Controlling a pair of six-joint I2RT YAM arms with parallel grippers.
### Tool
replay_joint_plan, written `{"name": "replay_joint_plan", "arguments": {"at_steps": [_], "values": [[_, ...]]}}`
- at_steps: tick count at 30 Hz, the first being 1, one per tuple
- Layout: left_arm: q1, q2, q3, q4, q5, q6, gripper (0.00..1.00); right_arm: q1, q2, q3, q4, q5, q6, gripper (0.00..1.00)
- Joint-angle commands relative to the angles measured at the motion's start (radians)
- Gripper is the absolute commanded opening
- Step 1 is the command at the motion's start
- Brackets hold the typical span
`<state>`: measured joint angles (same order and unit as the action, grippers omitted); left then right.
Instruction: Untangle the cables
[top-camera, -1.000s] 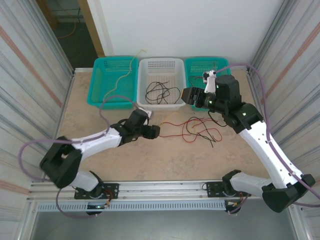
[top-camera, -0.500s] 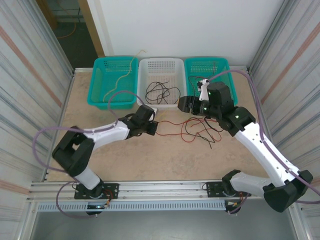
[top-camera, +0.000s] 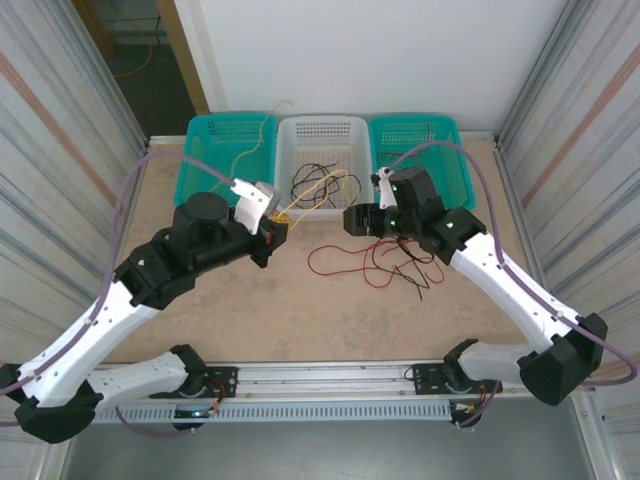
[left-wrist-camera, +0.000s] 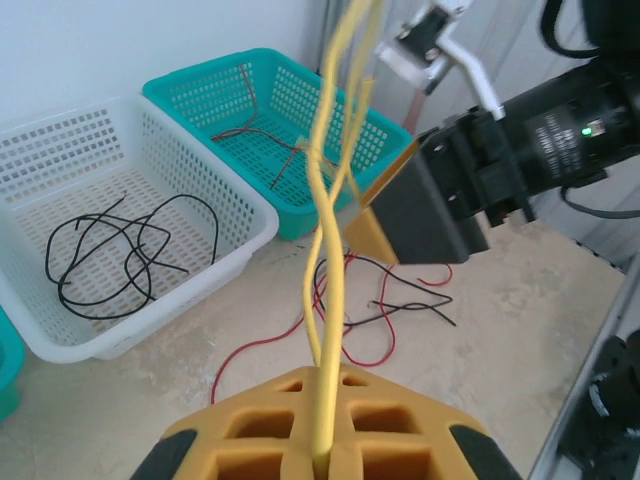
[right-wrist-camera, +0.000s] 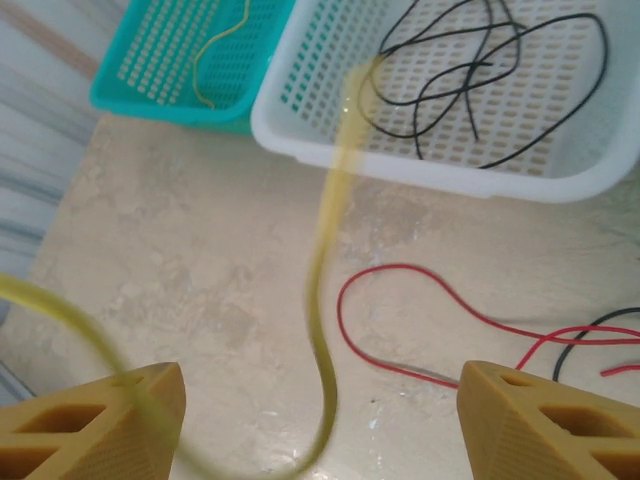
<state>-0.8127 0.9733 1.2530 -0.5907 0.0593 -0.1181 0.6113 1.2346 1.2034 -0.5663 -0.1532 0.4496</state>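
My left gripper (top-camera: 276, 226) is shut on a yellow cable (top-camera: 318, 185), which rises from the pinched fingers (left-wrist-camera: 322, 425) and hangs above the table toward the white basket (top-camera: 283, 206). My right gripper (top-camera: 352, 220) stands open just right of it. In the right wrist view the blurred yellow cable (right-wrist-camera: 328, 300) loops between the spread fingers of that gripper (right-wrist-camera: 320, 388) without being held. Red and black cables (top-camera: 385, 260) lie tangled on the table below the right gripper. More black cables (top-camera: 322, 184) lie in the white basket.
A teal basket (top-camera: 200, 195) at the back left holds a thin tan cable (top-camera: 240, 155). Another teal basket (top-camera: 450, 135) stands at the back right; the left wrist view shows thin wires (left-wrist-camera: 262, 135) in it. Metal walls close both sides.
My left gripper has shut on the yellow cable and lifted it up and to the left as the arm rose. My right gripper drifted left and opened a little wider.
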Motion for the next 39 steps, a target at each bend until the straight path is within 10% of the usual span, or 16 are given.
{"name": "replay_joint_plan", "arguments": {"at_steps": [1,4,11,25,39], "values": [[0.004,-0.024,0.035,-0.118,0.041,0.052,0.0,0.014,0.012,0.06,0.028,0.003,-0.047,0.58],[0.014,-0.056,0.054,-0.097,0.003,0.048,0.0,0.015,0.033,0.071,0.028,-0.021,-0.042,0.51],[0.033,-0.073,0.077,-0.113,-0.168,0.049,0.0,-0.024,-0.054,0.038,0.011,-0.071,-0.016,0.77],[0.043,-0.086,0.075,-0.109,-0.22,0.052,0.0,-0.21,-0.138,0.05,0.203,-0.409,0.181,0.88],[0.041,-0.11,0.069,-0.057,-0.192,0.055,0.0,-0.142,-0.002,0.074,0.223,-0.339,0.319,0.79]]}}
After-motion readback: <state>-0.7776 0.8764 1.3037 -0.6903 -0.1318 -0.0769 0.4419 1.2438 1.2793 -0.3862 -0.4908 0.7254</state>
